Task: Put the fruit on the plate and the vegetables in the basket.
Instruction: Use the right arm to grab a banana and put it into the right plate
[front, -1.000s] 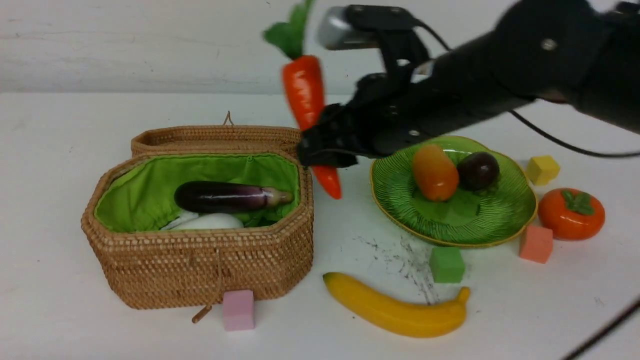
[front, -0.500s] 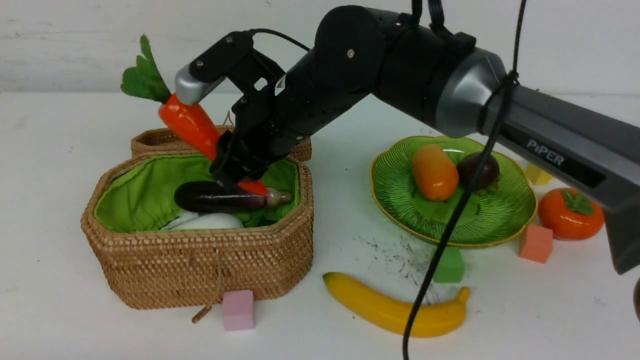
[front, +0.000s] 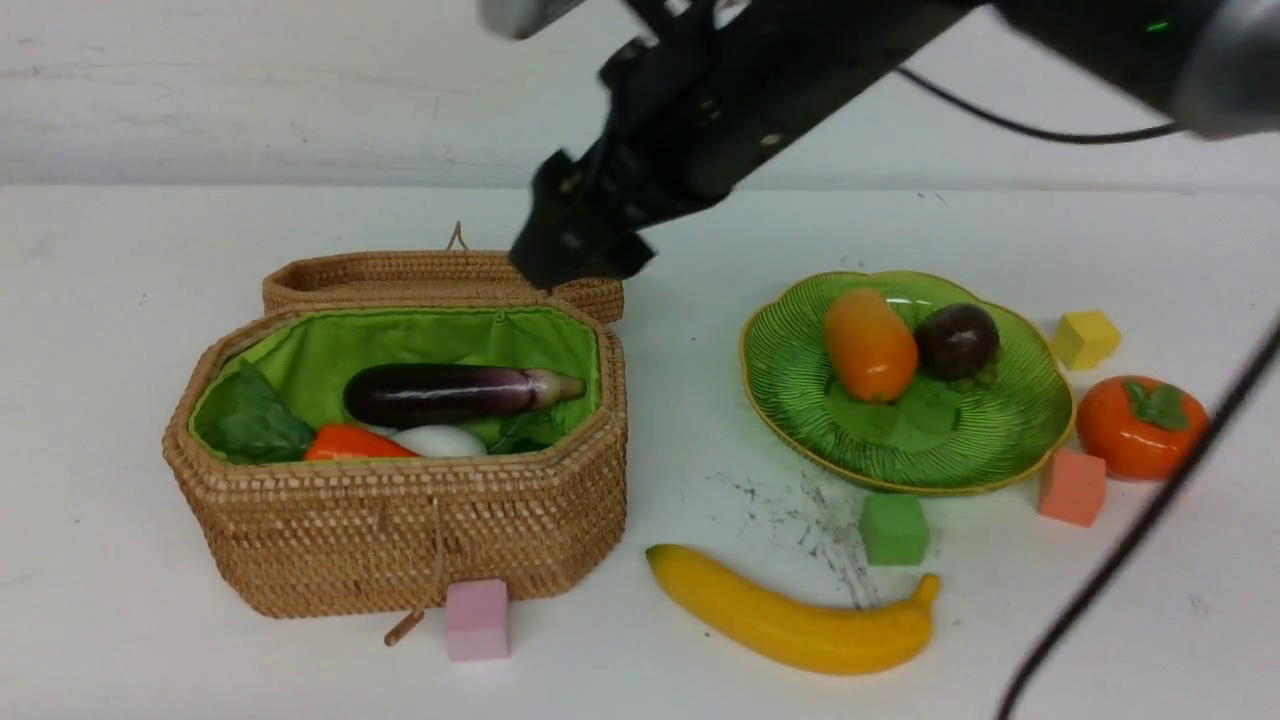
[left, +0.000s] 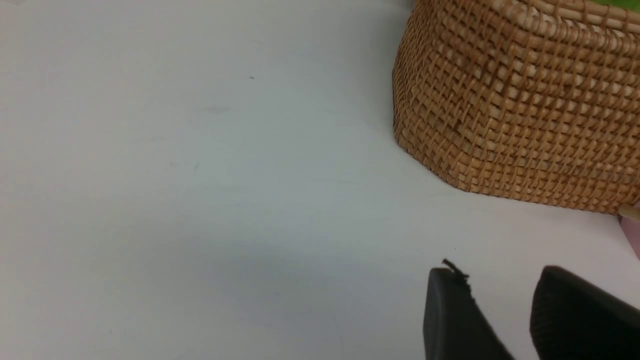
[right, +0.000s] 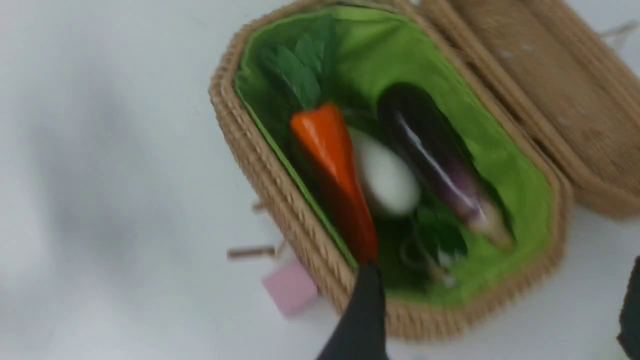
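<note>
Inside basket: three vegetables, plate: two fruit, right claw spread, left claw apart, empty.

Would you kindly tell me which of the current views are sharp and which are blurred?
Front view: sharp on the basket and banana, though the arm overhead is smeared. Left wrist view: crisp weave on the basket. Right wrist view: motion-blurred throughout, softening the carrot and eggplant.

My front camera faces forward over the whole surface. My left wrist camera sits low, close beside the basket wall. My right wrist camera looks down into it from above – the basket is in all three.
</note>
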